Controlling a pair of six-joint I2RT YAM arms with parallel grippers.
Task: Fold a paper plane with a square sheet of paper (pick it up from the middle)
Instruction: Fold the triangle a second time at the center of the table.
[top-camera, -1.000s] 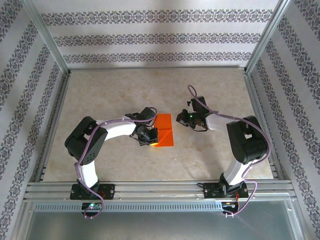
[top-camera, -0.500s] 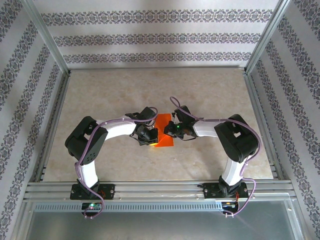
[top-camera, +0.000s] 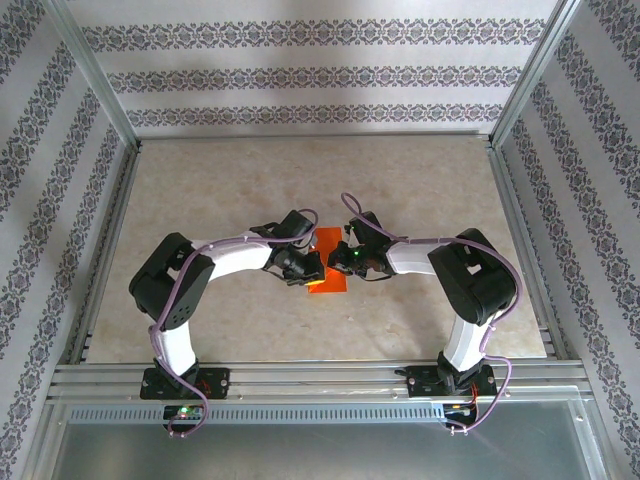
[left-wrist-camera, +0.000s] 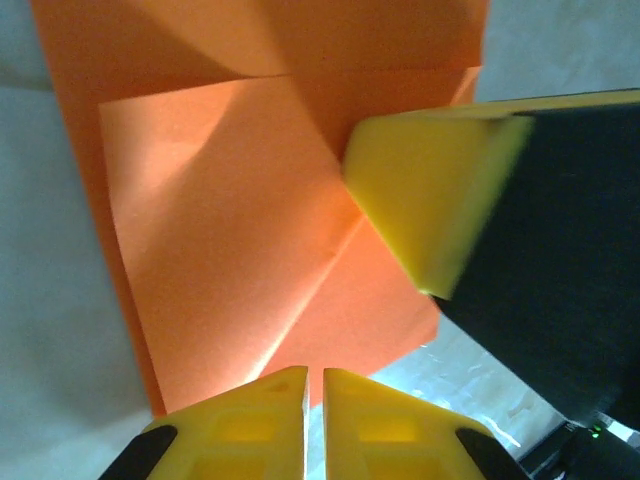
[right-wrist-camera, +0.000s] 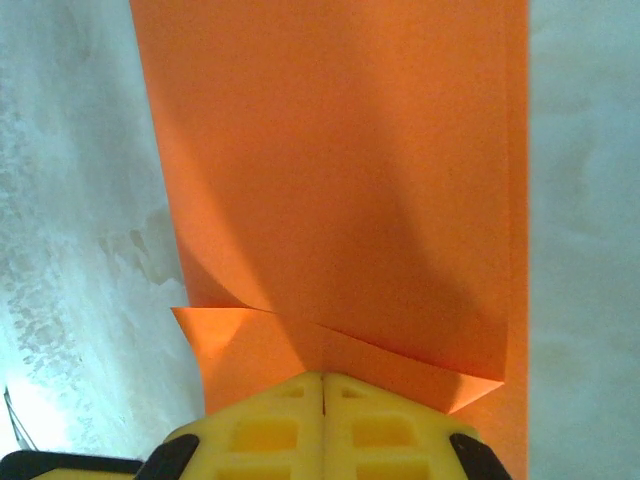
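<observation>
The square sheet of paper (top-camera: 328, 280) lies on the table mid-way between the arms, bright orange-red and partly folded. In the left wrist view the paper (left-wrist-camera: 230, 230) shows diagonal creases and a flap folded over. My left gripper (top-camera: 308, 268) sits at its left edge. Its jaws (left-wrist-camera: 314, 372) stand a narrow slit apart with nothing between them, just short of the paper's edge. My right gripper (top-camera: 342, 262) is shut, its tips (right-wrist-camera: 323, 376) resting on the folded paper (right-wrist-camera: 340, 180). One right finger (left-wrist-camera: 425, 200) presses on the sheet near the crease.
The beige tabletop (top-camera: 220, 190) has free room behind and to both sides of the paper. Aluminium frame rails (top-camera: 300, 375) run along the near edge, and patterned walls close in the back and sides.
The right arm swung left from beside the paper onto it. The sheet looks narrower from above. The left gripper shifted slightly and its jaws parted a little.
</observation>
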